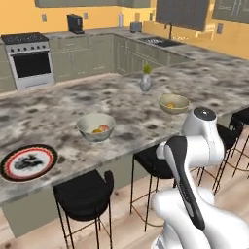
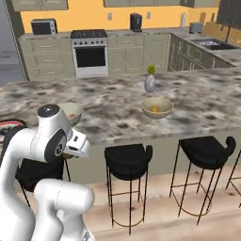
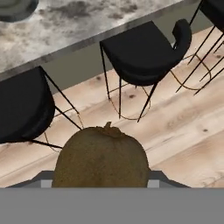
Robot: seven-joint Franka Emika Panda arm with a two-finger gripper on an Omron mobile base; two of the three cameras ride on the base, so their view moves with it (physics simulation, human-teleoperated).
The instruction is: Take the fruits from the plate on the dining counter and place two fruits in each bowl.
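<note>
fruit of a dark brownish-green colour (image 3: 101,157) is seen large at the bottom of the hand view, pinched by the gripper (image 3: 101,181), whose fingertips are hidden behind it; beneath it lie pale wooden floorboards and two black stools (image 3: 144,54), with the edge of the dining counter (image 3: 87,22) above them. in the left base view the plate (image 1: 27,162) is found at the near left of the counter, bare of fruit. the nearer bowl (image 1: 96,127) stands to the right of the plate and well apart from it, and two fruits are held in it, one yellow-orange (image 1: 98,130) and one pinkish-red (image 1: 104,127), touching each other. the farther bowl (image 1: 173,103) stands further right, and a single orange fruit (image 1: 170,105) is seen inside it. a small grey vase (image 1: 146,82) with a green sprig is set beyond the two bowls, toward the far side of the counter. the white arm is folded low in front of the counter, over the row of stools. a stove (image 1: 30,59) and a sink (image 1: 160,42) are seen on the far kitchen worktops.
</note>
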